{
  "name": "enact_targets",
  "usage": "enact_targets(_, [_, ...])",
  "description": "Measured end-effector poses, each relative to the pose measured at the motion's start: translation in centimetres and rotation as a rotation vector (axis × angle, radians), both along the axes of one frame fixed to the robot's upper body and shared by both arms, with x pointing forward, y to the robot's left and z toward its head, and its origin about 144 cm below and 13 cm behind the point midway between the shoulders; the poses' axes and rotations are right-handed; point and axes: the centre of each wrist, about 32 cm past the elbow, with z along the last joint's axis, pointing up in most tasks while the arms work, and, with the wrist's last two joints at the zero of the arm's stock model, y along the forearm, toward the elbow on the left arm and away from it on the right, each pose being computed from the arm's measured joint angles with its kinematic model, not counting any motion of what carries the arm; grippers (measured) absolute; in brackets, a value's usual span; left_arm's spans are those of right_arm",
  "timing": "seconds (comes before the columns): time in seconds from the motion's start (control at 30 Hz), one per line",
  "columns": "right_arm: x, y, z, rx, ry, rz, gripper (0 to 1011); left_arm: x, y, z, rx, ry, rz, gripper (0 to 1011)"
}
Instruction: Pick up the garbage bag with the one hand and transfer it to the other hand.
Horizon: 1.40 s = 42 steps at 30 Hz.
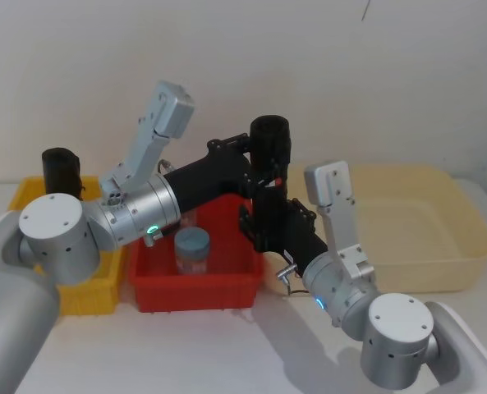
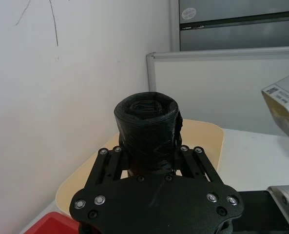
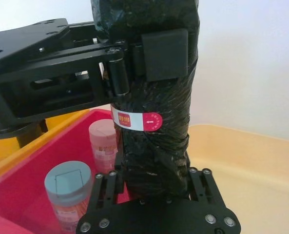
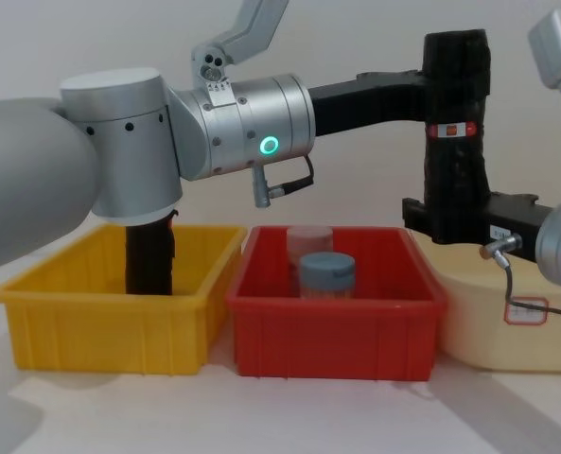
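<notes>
Above the red bin's (image 4: 337, 331) right edge: handover half done, both grippers on the roll.
Right gripper (image 4: 453, 216) looks closed round the upright garbage bag's (image 4: 456, 159) lower end. Higher and farther back, left gripper (image 4: 438, 93) clamps its top, not yet released.

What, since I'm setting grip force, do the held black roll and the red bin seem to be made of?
The garbage bag, clamped high by the left gripper with the right gripper at its lower end: looks like thin black plastic film, glossy, with wrinkled highlights. The red bin: probably rigid moulded plastic, smooth semi-gloss, uniform colour and a thick rim.
</notes>
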Motion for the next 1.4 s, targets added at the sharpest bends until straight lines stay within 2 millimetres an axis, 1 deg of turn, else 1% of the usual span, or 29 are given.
enact_targets(0.07, [0.1, 0.0, 0.0, -0.002, -0.002, -0.004, 601, 0.0, 0.0, 0.0, 0.0, 0.0, 0.0, 445])
enact_targets(0.17, [0.3, 0.0, -0.1, -0.002, -0.004, -0.01, 531, 0.0, 0.0, 0.0, 0.0, 0.0, 0.0, 445])
enact_targets(0.63, [0.8, -0.2, 0.0, 0.009, -0.012, -0.028, 531, 0.0, 0.0, 0.0, 0.0, 0.0, 0.0, 445])
enact_targets(0.7, [0.8, -0.3, -0.1, 0.01, -0.012, -0.03, 531, 0.0, 0.0, 0.0, 0.0, 0.0, 0.0, 485])
enact_targets(0.8, [0.9, -0.3, 0.0, 0.013, -0.011, -0.027, 531, 0.0, 0.0, 0.0, 0.0, 0.0, 0.0, 597])
enact_targets(0.87, [0.9, -0.4, 0.0, 0.014, -0.01, -0.027, 531, 0.0, 0.0, 0.0, 0.0, 0.0, 0.0, 633])
enact_targets(0.9, [0.9, -0.4, 0.0, 0.015, -0.009, -0.025, 531, 0.0, 0.0, 0.0, 0.0, 0.0, 0.0, 689])
enact_targets(0.97, [0.9, -0.4, 0.0, 0.016, -0.007, -0.025, 531, 0.0, 0.0, 0.0, 0.0, 0.0, 0.0, 719])
enact_targets(1.03, [0.9, -0.5, 0.1, 0.02, -0.001, -0.026, 530, 0.0, 0.0, 0.0, 0.0, 0.0, 0.0, 799])
enact_targets(1.07, [1.0, -0.5, 0.1, 0.022, 0.001, -0.027, 531, 0.0, 0.0, 0.0, 0.0, 0.0, 0.0, 820])
enact_targets(1.1, [1.0, -0.5, 0.1, 0.023, 0.004, -0.028, 531, 0.0, 0.0, 0.0, 0.0, 0.0, 0.0, 873])
enact_targets(1.23, [1.2, -0.6, 0.2, 0.033, 0.021, -0.036, 531, 0.0, 0.0, 0.0, 0.0, 0.0, 0.0, 939])
enact_targets(1.27, [1.3, -0.7, 0.3, 0.039, 0.031, -0.042, 531, 0.0, 0.0, 0.0, 0.0, 0.0, 0.0, 985])
enact_targets(1.4, [1.7, -1.0, 0.6, 0.05, 0.053, -0.071, 531, 0.0, 0.0, 0.0, 0.0, 0.0, 0.0, 1002])
